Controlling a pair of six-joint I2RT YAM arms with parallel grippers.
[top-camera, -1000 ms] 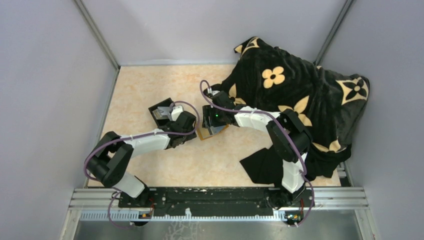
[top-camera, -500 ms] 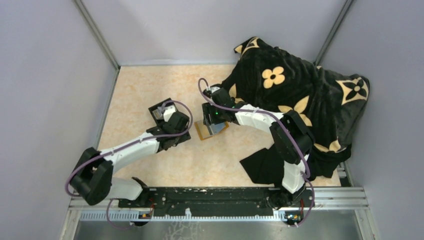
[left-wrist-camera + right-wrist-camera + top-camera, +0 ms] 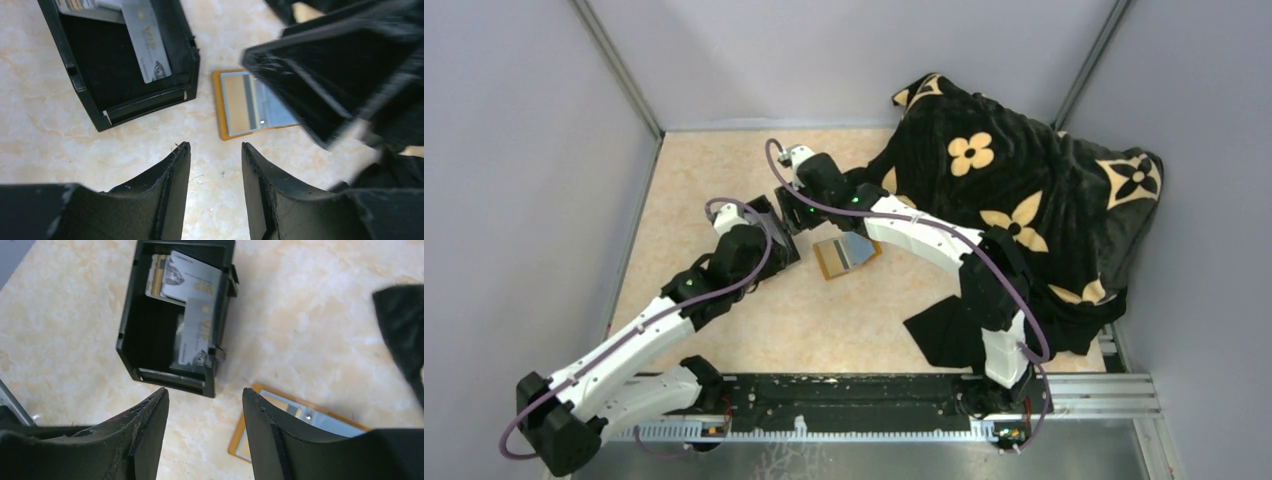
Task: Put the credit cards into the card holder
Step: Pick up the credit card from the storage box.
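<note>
My left pincer point(image 3: 215, 149) stands partly open and empty, its matte black fingers wedge-shaped above the pale marbled tabletop point(image 3: 45, 125); my right pincer point(image 3: 205, 395) is likewise parted, holding nothing; ahead lies the flat orange-tan card holder point(image 3: 216, 100), a glossy silver card point(image 3: 240, 102) on its face; a strip of bare tabletop separates it from the hard-edged black box point(image 3: 127, 335), where more credit cards point(image 3: 192, 285) overlap loosely.
</note>
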